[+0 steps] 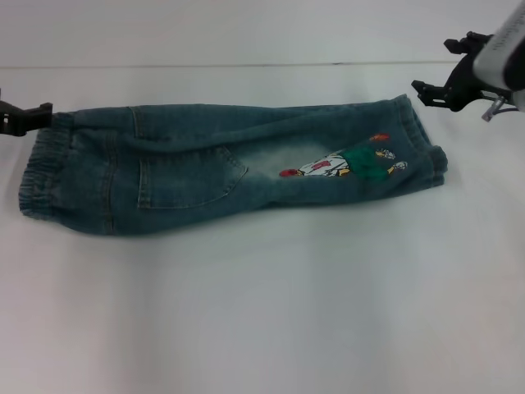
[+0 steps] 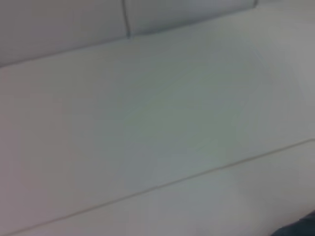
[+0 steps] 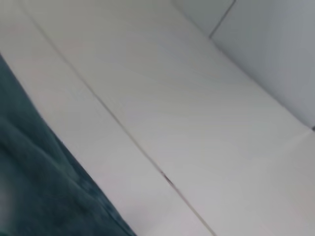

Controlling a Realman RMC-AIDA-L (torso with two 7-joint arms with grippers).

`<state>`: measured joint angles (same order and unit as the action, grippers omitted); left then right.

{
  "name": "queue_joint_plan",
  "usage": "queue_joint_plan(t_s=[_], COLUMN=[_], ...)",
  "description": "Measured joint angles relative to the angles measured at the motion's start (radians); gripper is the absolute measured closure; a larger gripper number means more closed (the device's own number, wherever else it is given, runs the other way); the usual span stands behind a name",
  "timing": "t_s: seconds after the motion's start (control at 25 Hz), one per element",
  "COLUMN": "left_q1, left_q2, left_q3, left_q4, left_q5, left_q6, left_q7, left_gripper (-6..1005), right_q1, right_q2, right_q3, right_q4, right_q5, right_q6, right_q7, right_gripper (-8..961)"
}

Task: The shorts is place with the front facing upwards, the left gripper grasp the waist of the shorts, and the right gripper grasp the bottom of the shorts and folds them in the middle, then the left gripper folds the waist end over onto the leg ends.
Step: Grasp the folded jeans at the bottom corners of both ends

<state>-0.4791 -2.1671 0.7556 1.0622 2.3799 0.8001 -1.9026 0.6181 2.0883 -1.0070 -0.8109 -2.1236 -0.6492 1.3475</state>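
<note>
Since the shorts already lie folded lengthwise on the white tabletop, the waist should be gripped squarely by the left claw, whose closure cannot be told, while the right claw, apart, is kept clear.

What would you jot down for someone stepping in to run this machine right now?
Left gripper: at the table's left edge, right by the waist, not holding it; whether it is open can't be told.
Right gripper: just above and beyond the leg ends, fingers apart, holding nothing.
Shorts: flat across the white table, already folded lengthwise, pocket and cartoon print facing up.
Left to do: left gripper takes the waist and folds it over onto the leg ends.
</note>
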Motion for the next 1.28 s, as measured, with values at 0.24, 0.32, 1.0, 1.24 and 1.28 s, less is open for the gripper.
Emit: queue_joint_plan(t_s=[0.24, 0.32, 1.0, 1.24, 1.28], left_q1=[0.164, 0.198, 0.244, 0.214, 0.205], left_q2=[-0.005, -0.006, -0.001, 0.003, 0.004], left_q3=[0.003, -0.013, -0.201, -0.195, -0.194], left_q4=[0.076, 0.058, -0.129, -0.157, -0.163], left_q5=[-0.384, -0.465, -0.348, -0.315, -0.31], left_q6=[0.211, 0.267, 0.379, 0.298, 0.28], left_q7=[0.217, 0.286, 0.537, 0.531, 0.532], left_gripper=[111, 111, 115, 122, 124], right_q1=[-0.117, -0.151, -0.235, -0.232, -0.232], right_q2=[-0.009, -0.009, 0.0, 0.002, 0.002], right_q3=[0.094, 0.145, 0.174, 0.163, 0.163], right_q4=[-0.07, -0.068, 0.103, 0.106, 0.106], right_q5=[0.226, 0.272, 0.277, 0.277, 0.277], right_q6=[-0.301, -0.446, -0.87, -0.865, -0.863], right_q7=[-0.132, -0.189, -0.483, -0.478, -0.478], right_gripper=[133, 114, 105, 107, 108])
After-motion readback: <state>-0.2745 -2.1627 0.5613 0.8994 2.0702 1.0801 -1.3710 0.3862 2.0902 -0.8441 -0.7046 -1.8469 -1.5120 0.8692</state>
